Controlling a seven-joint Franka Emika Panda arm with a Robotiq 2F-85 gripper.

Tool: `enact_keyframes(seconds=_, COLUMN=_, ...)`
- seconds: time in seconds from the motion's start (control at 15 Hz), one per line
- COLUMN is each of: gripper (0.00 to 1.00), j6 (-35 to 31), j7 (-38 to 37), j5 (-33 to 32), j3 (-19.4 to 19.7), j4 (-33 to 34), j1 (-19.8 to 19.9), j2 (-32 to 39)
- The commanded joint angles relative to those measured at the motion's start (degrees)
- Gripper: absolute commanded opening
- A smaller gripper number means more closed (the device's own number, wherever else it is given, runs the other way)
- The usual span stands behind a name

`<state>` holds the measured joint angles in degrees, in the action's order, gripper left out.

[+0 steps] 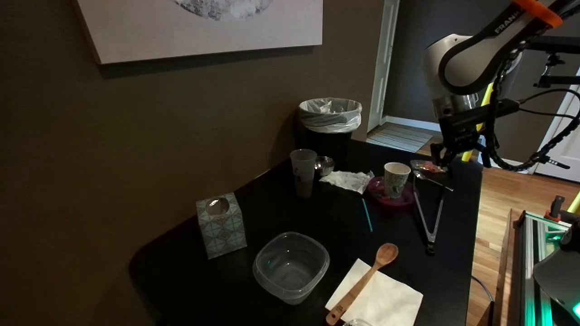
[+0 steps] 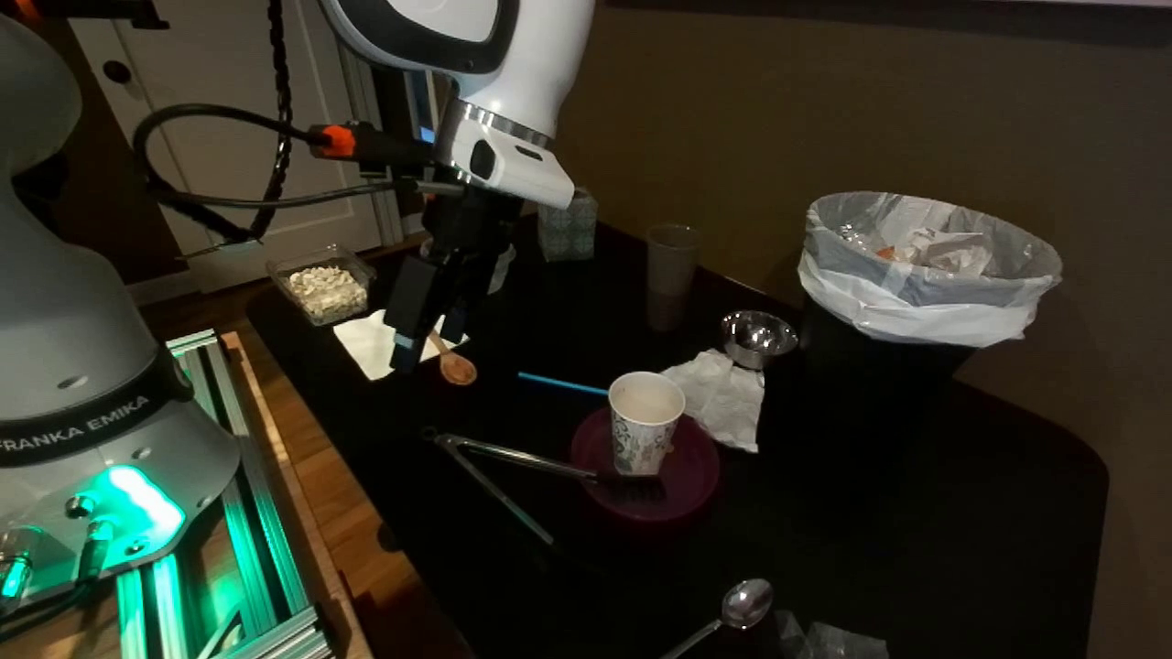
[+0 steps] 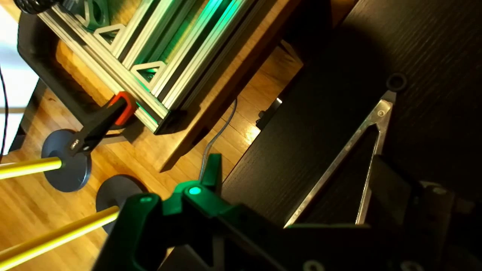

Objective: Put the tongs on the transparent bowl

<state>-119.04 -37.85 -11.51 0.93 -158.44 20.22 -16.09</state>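
Note:
The tongs lie on the black table, spread in a narrow V. They show in both exterior views (image 1: 436, 226) (image 2: 526, 454) and in the wrist view (image 3: 381, 113). The tip of one arm rests over the purple plate. The transparent bowl (image 1: 292, 267) stands on the table near the tissue box; in an exterior view it is mostly hidden behind my gripper (image 2: 502, 270). My gripper (image 1: 462, 159) is open and empty, in the air above the table (image 2: 428, 340). In the wrist view the tongs lie below and between the spread fingers (image 3: 303, 173); their tips are hidden.
A paper cup (image 1: 396, 180) stands on the purple plate (image 2: 700, 480). A metal spoon (image 2: 746, 604), wooden spoon (image 1: 385, 255) on a napkin (image 1: 389, 299), blue straw (image 2: 560, 383), tall cup (image 1: 302, 174), tissue box (image 1: 222, 228), metal bowl (image 2: 758, 339) and bin (image 2: 925, 316) surround them.

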Motion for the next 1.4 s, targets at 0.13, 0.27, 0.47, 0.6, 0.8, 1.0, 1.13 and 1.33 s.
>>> enact_keyframes(seconds=0.13, gripper=1.00, j6=-4.1, j7=2.9, j5=10.5, j3=5.7, j4=0.2, j1=-2.5, j2=3.3)
enact_keyframes(seconds=0.27, gripper=1.00, j6=-6.3, j7=4.3, j5=16.3, j3=7.8, j4=0.2, j1=-2.6, j2=6.0)
enact_keyframes(seconds=0.47, gripper=1.00, j6=-10.4, j7=6.8, j5=25.3, j3=10.5, j4=0.2, j1=-2.7, j2=10.5)
enact_keyframes(seconds=0.6, gripper=1.00, j6=-13.8, j7=8.5, j5=31.5, j3=11.5, j4=0.2, j1=-3.0, j2=13.8)
enact_keyframes(seconds=0.8, gripper=1.00, j6=-20.6, j7=14.4, j5=39.5, j3=12.3, j4=0.1, j1=-3.2, j2=18.3)
enact_keyframes(seconds=1.0, gripper=1.00, j6=-18.9, j7=12.5, j5=36.4, j3=12.7, j4=0.3, j1=-3.2, j2=17.4)
enact_keyframes(seconds=1.13, gripper=1.00, j6=-18.9, j7=12.5, j5=36.4, j3=12.7, j4=0.6, j1=-3.4, j2=17.5)
enact_keyframes(seconds=1.33, gripper=1.00, j6=-18.9, j7=19.1, j5=42.1, j3=12.6, j4=0.6, j1=-3.2, j2=19.0)
